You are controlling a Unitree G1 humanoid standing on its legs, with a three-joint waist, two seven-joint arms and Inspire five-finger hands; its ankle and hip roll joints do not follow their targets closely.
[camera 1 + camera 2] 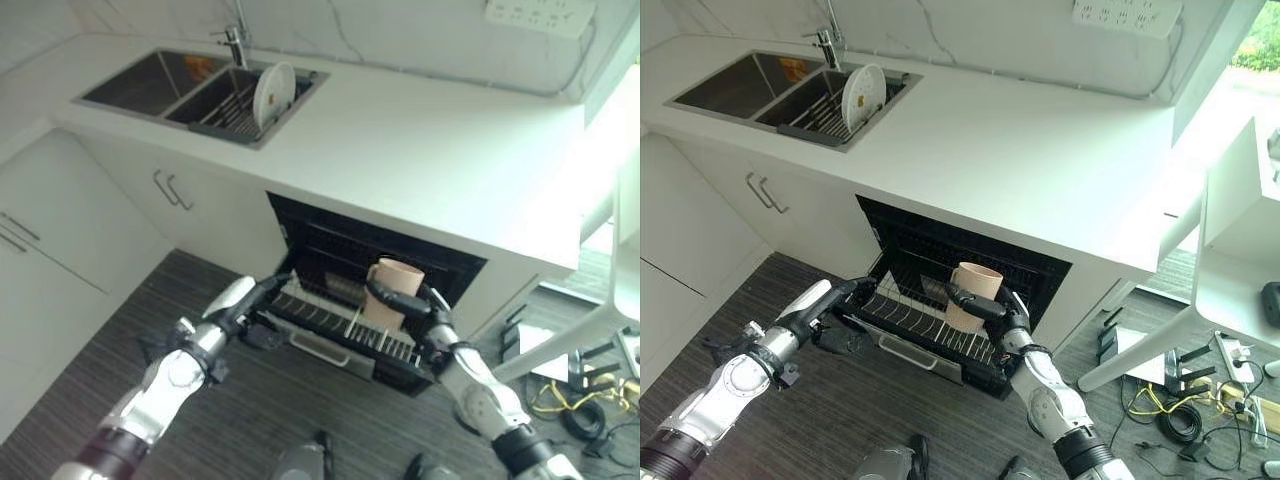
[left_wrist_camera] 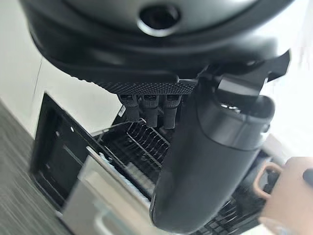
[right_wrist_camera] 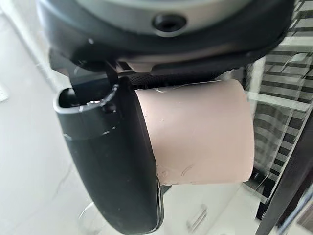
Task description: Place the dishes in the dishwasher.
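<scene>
A beige mug (image 1: 397, 291) is held in my right hand (image 1: 437, 318), whose thumb and fingers are curled round it; the mug (image 3: 195, 132) hangs upright just above the right part of the pulled-out dishwasher rack (image 1: 330, 318). The dishwasher (image 1: 940, 250) stands open under the white counter. My left hand (image 1: 240, 300) is at the rack's left front corner, fingers (image 2: 149, 105) reaching toward the wire rim with nothing between them and the thumb (image 2: 210, 161). From the left wrist the mug (image 2: 288, 196) shows its handle.
A double sink (image 1: 150, 85) at the back left holds a dish rack with a white plate (image 1: 273, 92) standing in it. White cabinets (image 1: 60, 230) line the left. At the right stand a white frame (image 1: 1230, 250) and floor cables (image 1: 1170, 410).
</scene>
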